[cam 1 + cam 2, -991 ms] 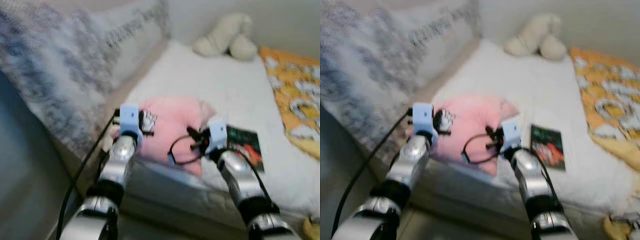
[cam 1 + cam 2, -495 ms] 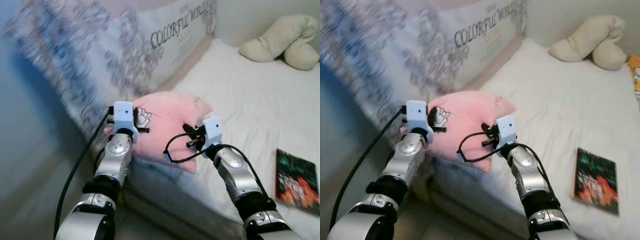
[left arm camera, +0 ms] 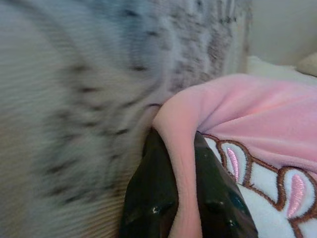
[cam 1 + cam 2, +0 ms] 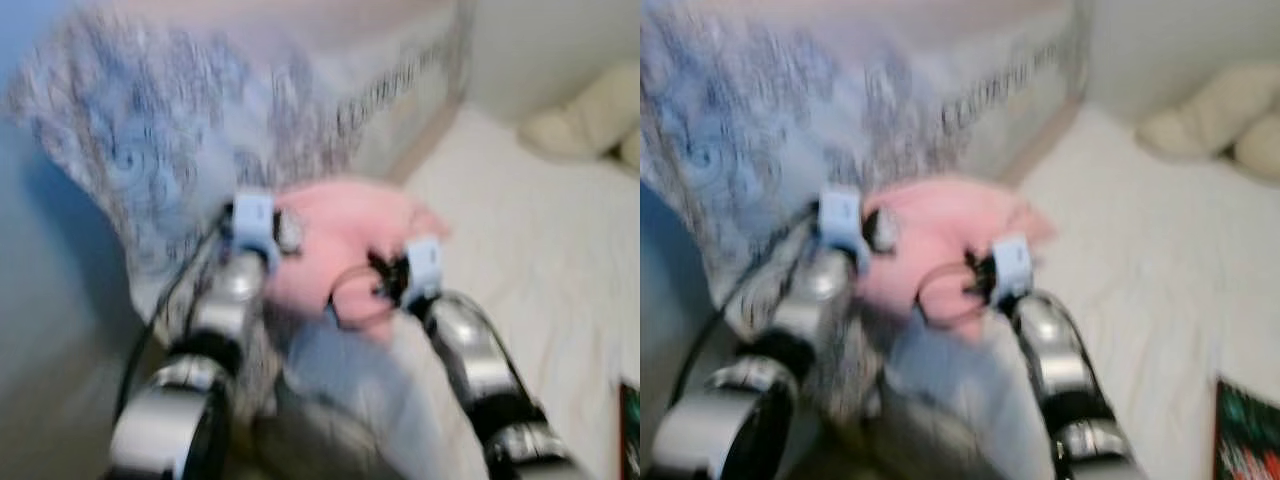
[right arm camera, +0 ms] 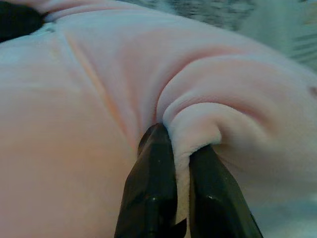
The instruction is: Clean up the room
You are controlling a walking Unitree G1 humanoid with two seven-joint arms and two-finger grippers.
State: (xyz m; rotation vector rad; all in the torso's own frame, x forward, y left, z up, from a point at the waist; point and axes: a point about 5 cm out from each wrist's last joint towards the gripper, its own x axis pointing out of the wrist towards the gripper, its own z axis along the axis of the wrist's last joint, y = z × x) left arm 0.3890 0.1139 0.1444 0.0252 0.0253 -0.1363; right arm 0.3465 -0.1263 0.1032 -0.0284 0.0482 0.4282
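In the blurred left eye view I held one pink cushion (image 4: 335,240) up between my two arms, over the near edge of the white bed (image 4: 540,260), with a large patterned pillow (image 4: 200,130) just behind it. My left gripper (image 4: 285,232) had its left edge and my right gripper (image 4: 385,280) its right. One cream plush (image 4: 590,125) lay well apart at the far end of the bed.

The right eye view gave the same scene, plus a single book (image 4: 1245,435) on the sheet at the lower corner.

In the left wrist view my two black fingers (image 3: 153,193) were clamped tight on a fold of the cushion's pink edge, beside its white embroidered patch.

In the right wrist view my fingers (image 5: 153,188) pinched a bunched fold of pink fabric, closed hard with cloth between them.

I judged this the carrying step: the cushion was lifted and not yet set down. The next move would call for both arms travelling together, then releasing at once.
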